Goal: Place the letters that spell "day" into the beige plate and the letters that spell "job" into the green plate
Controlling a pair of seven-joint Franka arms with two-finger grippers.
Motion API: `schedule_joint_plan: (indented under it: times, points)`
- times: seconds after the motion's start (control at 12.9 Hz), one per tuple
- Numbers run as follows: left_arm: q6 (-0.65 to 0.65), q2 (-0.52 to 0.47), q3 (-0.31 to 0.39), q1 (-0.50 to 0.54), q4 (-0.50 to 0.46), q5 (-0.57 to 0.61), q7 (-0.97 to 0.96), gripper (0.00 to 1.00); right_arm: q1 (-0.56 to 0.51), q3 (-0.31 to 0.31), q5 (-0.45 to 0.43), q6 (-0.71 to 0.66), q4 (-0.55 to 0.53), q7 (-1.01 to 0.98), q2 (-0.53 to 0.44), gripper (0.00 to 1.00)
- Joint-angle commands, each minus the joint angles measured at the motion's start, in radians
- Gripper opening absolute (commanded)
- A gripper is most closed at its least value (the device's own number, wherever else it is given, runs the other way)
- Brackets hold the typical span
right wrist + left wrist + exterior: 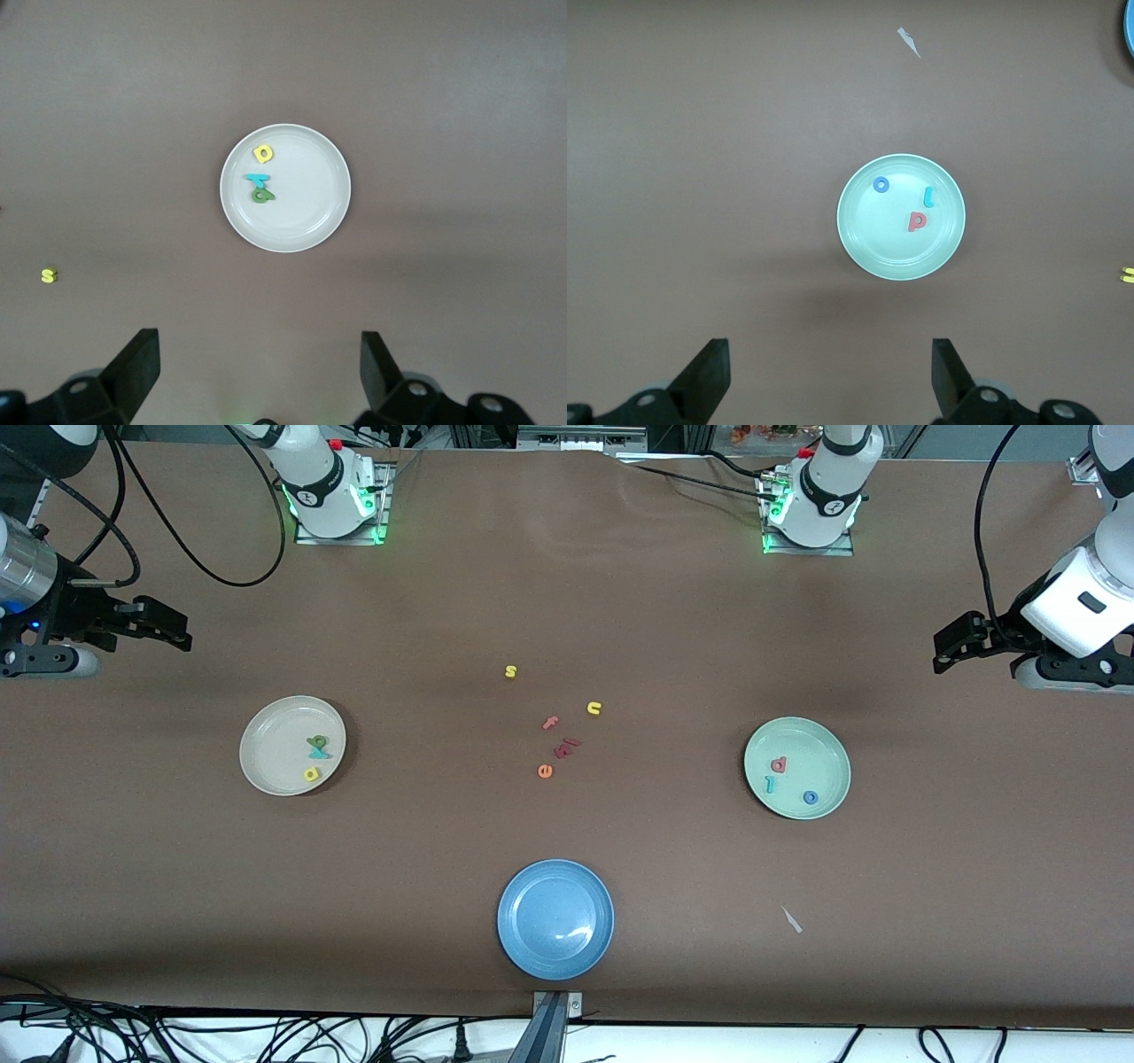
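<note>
Blue plate (555,919) nearest; both grippers spread wide, waiting, fingertips visible in wrist views.

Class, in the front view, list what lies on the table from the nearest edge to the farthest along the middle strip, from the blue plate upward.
blue plate → orange e → red f → yellow u → yellow s

Foam letters are the only readable signs
On the table (443,602) lie a yellow "s" (510,671), yellow "u" (594,708), red "f" (551,723), orange "e" (545,771)
</note>
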Motion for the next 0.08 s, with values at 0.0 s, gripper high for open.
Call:
schedule_joint_plan:
  times: [0.0]
  points:
    - [-0.019, -0.009, -0.001, -0.001, 0.012, -0.019, -0.006, 1.00, -0.013, 0.011, -0.005, -0.004, 0.008, 0.005, 0.003, 1.00]
